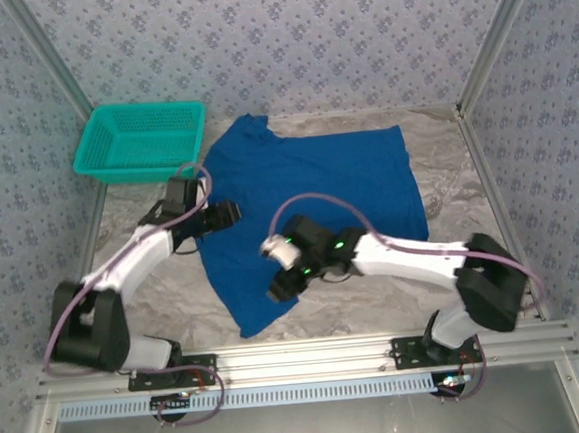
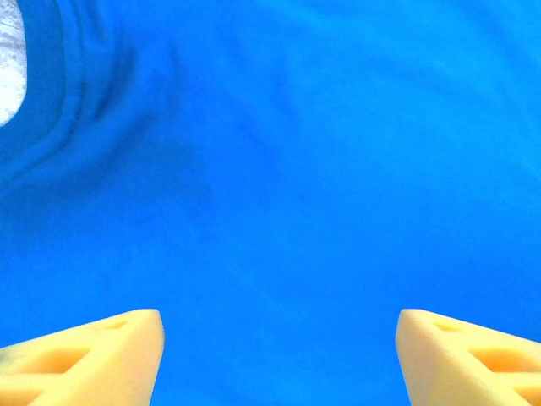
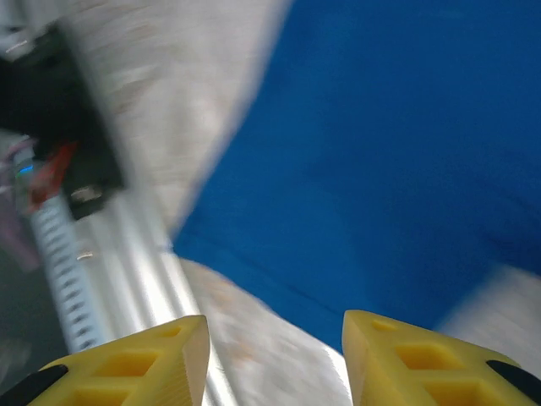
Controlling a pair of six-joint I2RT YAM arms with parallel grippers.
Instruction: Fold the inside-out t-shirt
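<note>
On the marbled worktop [image 1: 446, 164], the royal-blue t-shirt [image 1: 317, 184] lies spread out across the middle. One corner reaches toward the near rail [image 1: 310, 353], and the far-left edge sits just beside a teal mesh basket [image 1: 141, 140]. The left fingers [image 1: 226, 214] hover over the shirt's left edge, spread wide with nothing between them. The right fingers [image 1: 283, 283] hang over the shirt's near-left part, partly apart and empty; that wrist's view is blurred.
</note>
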